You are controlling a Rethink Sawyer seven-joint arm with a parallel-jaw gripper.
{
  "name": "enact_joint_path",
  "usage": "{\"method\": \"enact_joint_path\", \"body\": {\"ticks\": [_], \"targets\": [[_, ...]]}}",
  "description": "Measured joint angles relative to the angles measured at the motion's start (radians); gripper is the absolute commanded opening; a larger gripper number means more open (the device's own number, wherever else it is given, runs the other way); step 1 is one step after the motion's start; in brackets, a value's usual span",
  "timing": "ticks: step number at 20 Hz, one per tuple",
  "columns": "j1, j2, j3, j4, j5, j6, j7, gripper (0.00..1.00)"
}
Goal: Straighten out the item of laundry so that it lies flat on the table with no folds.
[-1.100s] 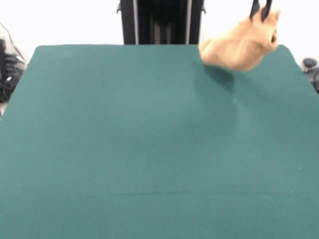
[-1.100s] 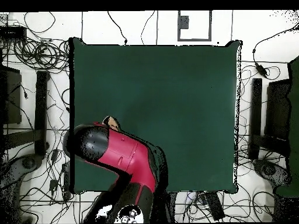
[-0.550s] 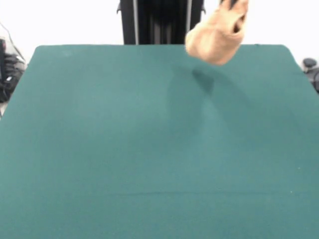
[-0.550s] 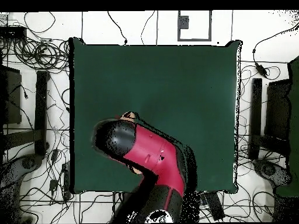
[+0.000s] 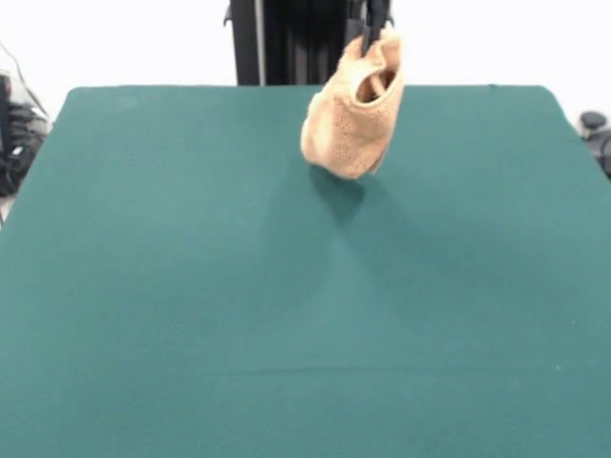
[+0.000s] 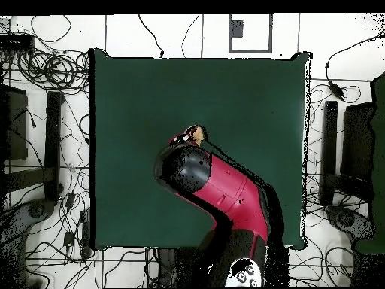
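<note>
Because nothing lies on the near stretch of the table (image 5: pixel 286 363), I have the whole dark green top free to spread on, and only a soft shadow marks it under my load. Further back, the towel (image 5: pixel 351 119) hangs in the air above the far half of the top, bunched into a loose pouch with its lower edge clear of the cloth and an open fold gaping near the top. It hangs that way because I hold it by one point only, so its weight pulls the rest down into a lump instead of a sheet. At its upper end my gripper (image 5: pixel 370 29) is pinching the towel, the dark tips closed on a gathered bit of fabric right at the top edge of the front view. From above, my red and black arm (image 6: pixel 225 196) covers nearly all of it; only a scrap of orange-tan pokes out beyond the wrist, roughly over the middle of the table. I judge the job is in its carry stage: nothing is flattened yet. Lowering the hanging edge first and dragging away from it should let the folds fall out; dropping it straight would likely leave a heap.
</note>
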Motion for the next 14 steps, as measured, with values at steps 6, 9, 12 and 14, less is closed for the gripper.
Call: {"method": "enact_joint_path", "body": {"ticks": [6, 9, 12, 14], "targets": [[0.0, -0.006, 0.033, 0.0, -0.028, 0.0, 0.0, 1.0], [-0.004, -0.008, 0.045, 0.001, -0.031, 0.0, 0.0, 1.0], [-0.008, -0.009, 0.057, 0.002, -0.032, 0.0, 0.0, 1.0], [-0.011, -0.009, 0.063, 0.002, -0.032, 0.0, 0.0, 1.0]]}}
